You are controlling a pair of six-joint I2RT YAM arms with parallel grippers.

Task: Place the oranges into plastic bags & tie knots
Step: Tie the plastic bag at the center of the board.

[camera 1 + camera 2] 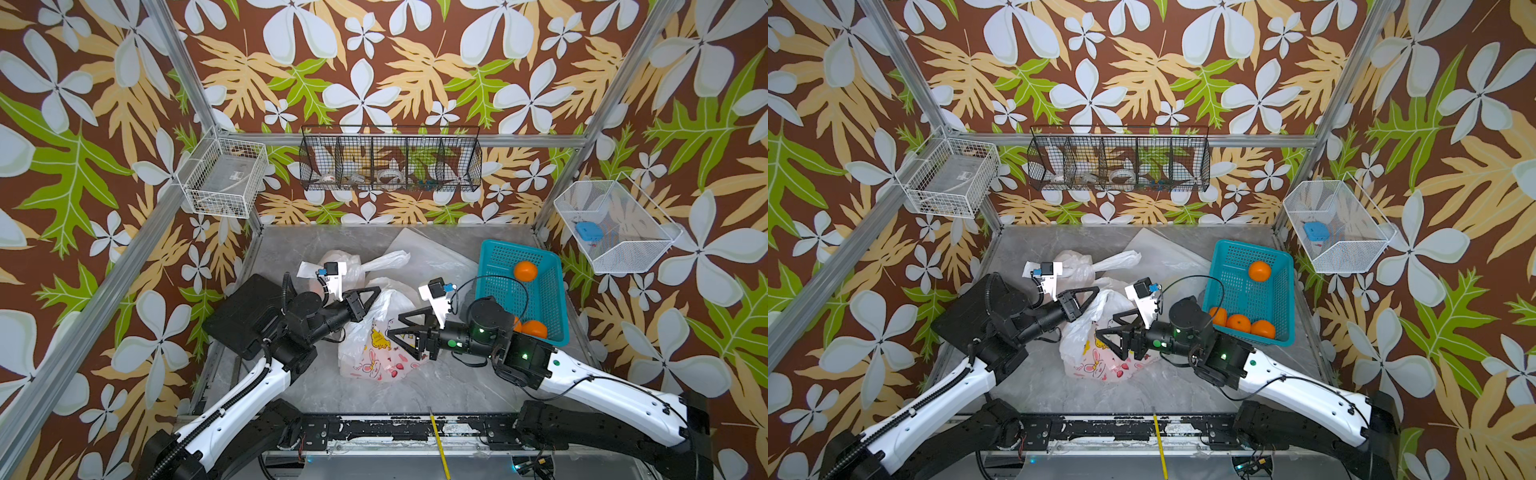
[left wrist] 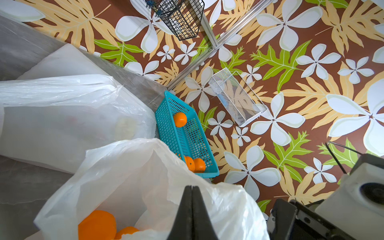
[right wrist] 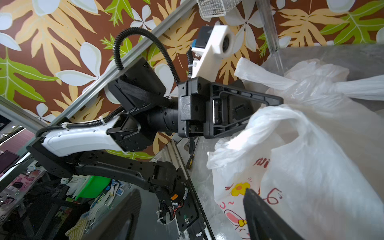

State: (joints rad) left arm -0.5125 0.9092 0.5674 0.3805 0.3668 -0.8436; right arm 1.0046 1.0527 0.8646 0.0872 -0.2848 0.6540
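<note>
No legible txt. Red lettering [image 3: 263, 163] on printed bag [image 3: 311, 176]: creased, cut off, unreadable; label [image 1: 237, 175] in white wire basket [image 1: 216, 203]: too small to read.

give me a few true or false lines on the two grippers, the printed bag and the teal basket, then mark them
The left gripper is shut on the rim of the printed bag. True.
The right gripper is clamped on an orange. False: it stands open over the bag, with nothing between its jaws.
The teal basket is empty. False: four oranges lie in it.
The open bag has fruit inside. True.
</note>
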